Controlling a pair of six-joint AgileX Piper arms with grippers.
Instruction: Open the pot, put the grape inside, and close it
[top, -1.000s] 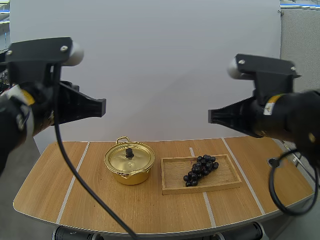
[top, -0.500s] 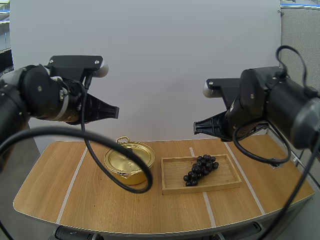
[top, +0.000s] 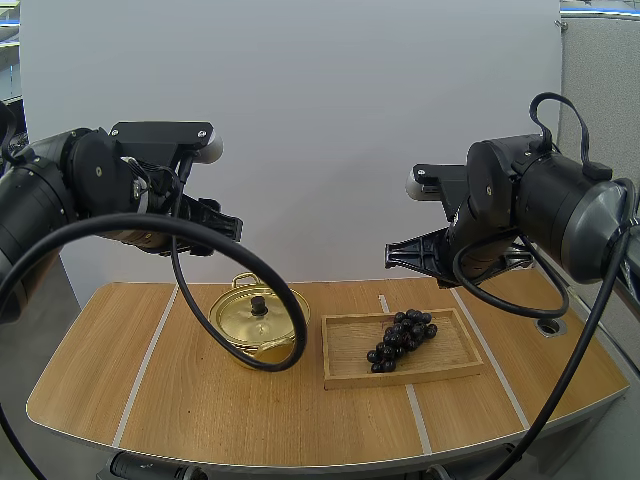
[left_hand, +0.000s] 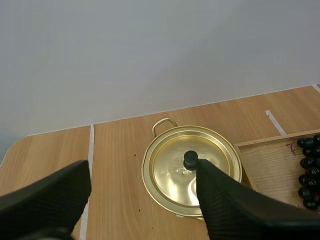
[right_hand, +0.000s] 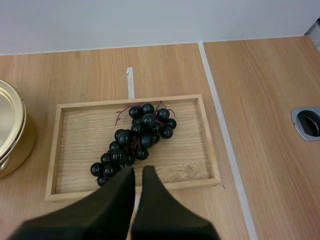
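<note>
Upper left of the high view, L gripper (top: 226, 226) hangs well above the table (top: 130, 390), nose tipped down-right toward the pot (top: 275, 348). Its wrist view shows the fingers (left_hand: 227, 202) wide apart, ribbed faces turned inward, holding nothing. The knob (left_hand: 190, 159) sits by the tip of one finger, not centred in the gap. Prob. a pre-grasp pose: spread early so a drop can bracket the knob, though it needs a small sideways fix first.

Left of centre on the table, the pot is closed. Its lid (top: 240, 315) sits flat w/ the black knob upright in the middle and a loop handle at the far side. So step 1, lid off, is not yet done, and I judge the task to be at its start.

Just right of the pot, close beside it w/ a narrow gap as far as I can tell, lies the tray (top: 400, 378), long side toward the arms. Grapes (top: 402, 338) lie near its middle, the bunch running diagonally, well clear of the rims, so there is room for fingers on either side.

Upper right of the high view, R gripper (top: 393, 255) hovers high, pointing left and down over the tray area. Its wrist view looks down on the grapes w/ the fingers pressed together as one dark wedge, only a hairline slit btwn them, gripping nothing. It must spread before it can take the bunch.

My read: L for lid, R for grapes, each arm parked over its own item.
</note>
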